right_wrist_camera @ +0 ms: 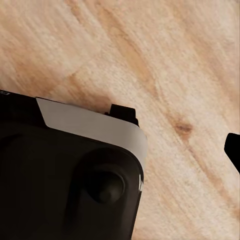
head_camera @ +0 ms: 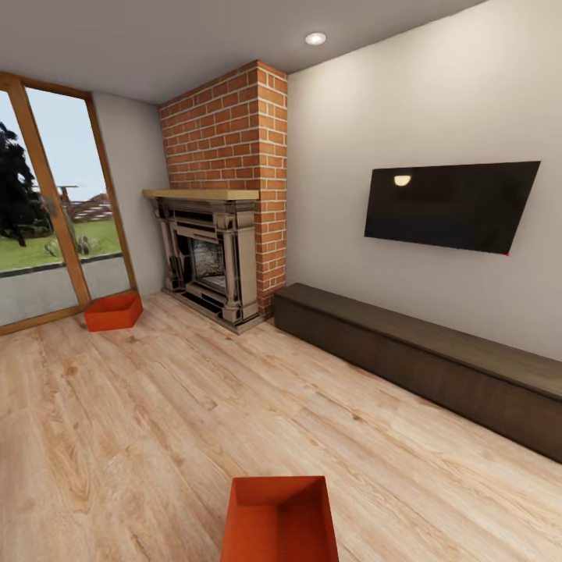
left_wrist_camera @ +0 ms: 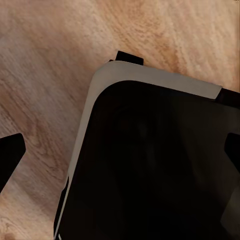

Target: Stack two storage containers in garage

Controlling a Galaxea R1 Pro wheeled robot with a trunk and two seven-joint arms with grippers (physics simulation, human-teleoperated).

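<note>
Living room, both bins on the wood floor, neither held.

The plank floor point(head_camera: 156, 406) runs from the brick fireplace point(head_camera: 222, 195) and long cabinet point(head_camera: 421, 359) under the TV point(head_camera: 449, 204). The near bin point(head_camera: 279, 519) sits straight ahead at the robot's foot, long axis pointing away, about equally near either arm, and looks empty. The far bin point(head_camera: 113, 311) lies well apart, ahead to the left by the glass door point(head_camera: 47, 218); its contents are unclear. Both grippers stand wide open.
</note>
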